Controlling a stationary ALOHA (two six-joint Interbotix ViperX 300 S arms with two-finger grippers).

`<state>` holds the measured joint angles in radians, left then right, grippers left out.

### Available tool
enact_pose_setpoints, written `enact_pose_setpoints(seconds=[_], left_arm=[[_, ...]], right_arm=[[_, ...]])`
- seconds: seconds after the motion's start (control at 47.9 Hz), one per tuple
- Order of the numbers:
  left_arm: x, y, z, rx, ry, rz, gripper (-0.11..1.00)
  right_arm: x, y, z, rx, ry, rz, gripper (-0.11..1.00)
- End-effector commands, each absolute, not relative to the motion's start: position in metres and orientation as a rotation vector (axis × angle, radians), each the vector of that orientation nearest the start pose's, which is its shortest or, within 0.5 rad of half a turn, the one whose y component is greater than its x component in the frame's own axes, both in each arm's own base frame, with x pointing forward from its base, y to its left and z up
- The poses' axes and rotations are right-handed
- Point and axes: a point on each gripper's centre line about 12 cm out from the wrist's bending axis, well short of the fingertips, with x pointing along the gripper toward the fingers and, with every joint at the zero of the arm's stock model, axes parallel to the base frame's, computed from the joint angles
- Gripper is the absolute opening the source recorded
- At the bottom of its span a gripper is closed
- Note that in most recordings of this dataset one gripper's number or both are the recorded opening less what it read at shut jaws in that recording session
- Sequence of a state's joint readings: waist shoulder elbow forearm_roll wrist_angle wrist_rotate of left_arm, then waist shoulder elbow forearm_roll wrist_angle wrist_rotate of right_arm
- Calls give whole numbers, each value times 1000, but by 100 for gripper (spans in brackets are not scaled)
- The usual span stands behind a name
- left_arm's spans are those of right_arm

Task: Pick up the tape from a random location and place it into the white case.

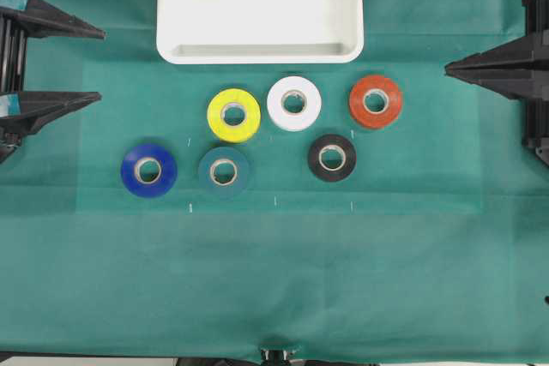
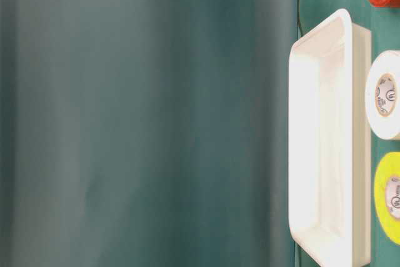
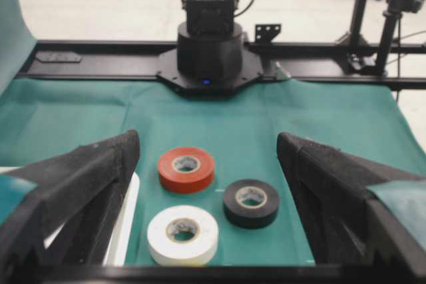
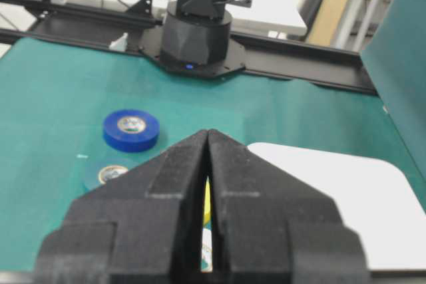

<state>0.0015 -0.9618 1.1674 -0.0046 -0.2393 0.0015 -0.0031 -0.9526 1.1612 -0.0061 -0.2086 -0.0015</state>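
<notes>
The left gripper [image 1: 94, 64] stands at the left edge of the table with its fingers [image 3: 80, 184] spread wide and nothing between them. The tape [image 1: 332, 158], black, lies flat on the green cloth [image 1: 274, 280], well ahead of those fingers, just beside the white roll [image 1: 294, 103]. The right gripper [image 4: 208, 144] has its fingers pressed together, probably on nothing. The white case [image 1: 260, 51] lies between both grippers, apart from the tape.
</notes>
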Motion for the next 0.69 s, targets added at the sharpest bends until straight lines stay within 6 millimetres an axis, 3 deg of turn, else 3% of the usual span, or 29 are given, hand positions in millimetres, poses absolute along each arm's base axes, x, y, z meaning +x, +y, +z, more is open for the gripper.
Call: enact_pose_setpoints(seconds=[0.0, 0.376, 0.669], left_arm=[[202, 1, 299, -6, -52, 4, 98], [209, 2, 299, -4, -31, 11, 98], [254, 8, 308, -3, 9, 34, 98]], right_arm=[[205, 0, 298, -11, -23, -2, 0], [206, 0, 298, -9, -21, -2, 0], [206, -1, 298, -12, -21, -3, 0]])
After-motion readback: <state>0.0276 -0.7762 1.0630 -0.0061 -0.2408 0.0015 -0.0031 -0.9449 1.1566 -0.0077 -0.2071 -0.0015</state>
